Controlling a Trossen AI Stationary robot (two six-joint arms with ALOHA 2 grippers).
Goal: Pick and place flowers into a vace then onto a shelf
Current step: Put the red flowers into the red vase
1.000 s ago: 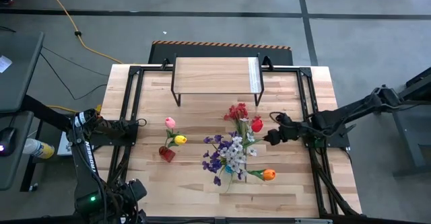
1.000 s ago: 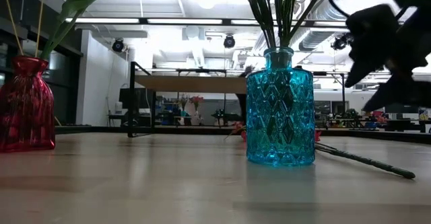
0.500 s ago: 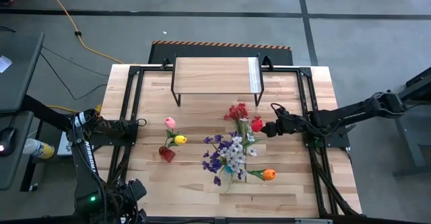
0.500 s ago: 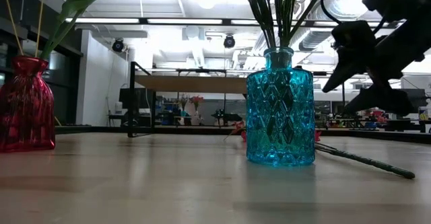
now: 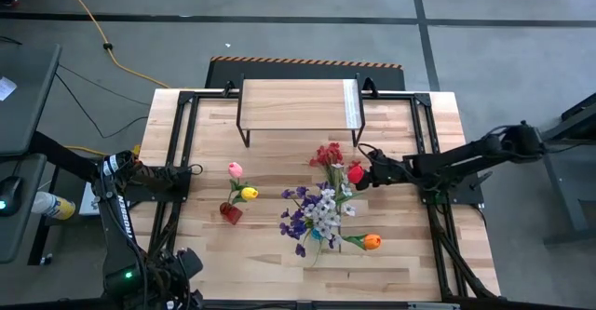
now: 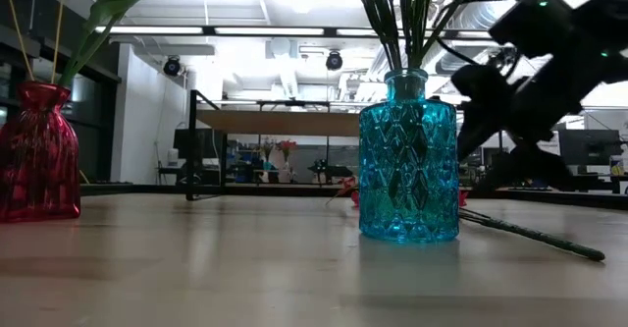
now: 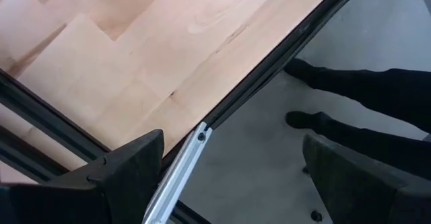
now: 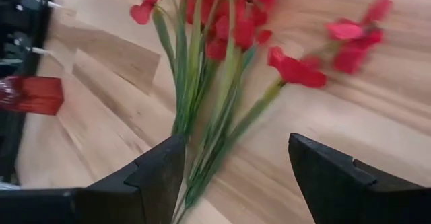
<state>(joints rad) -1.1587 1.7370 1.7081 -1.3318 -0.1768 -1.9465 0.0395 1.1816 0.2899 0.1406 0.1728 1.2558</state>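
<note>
The right gripper (image 8: 232, 177) hangs with jaws spread wide and empty over the red cluster of artificial flowers (image 8: 232, 22) lying loose on the slatted wooden tabletop (image 8: 377, 123), whose thin green stems (image 8: 215, 116), running between the jaws, look light, springy and best pinched mid-bundle.

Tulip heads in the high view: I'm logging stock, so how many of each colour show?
Pink tulip: 1
Yellow tulip: 1
Red tulip: 1
Orange tulip: 1
Total: 4
</note>
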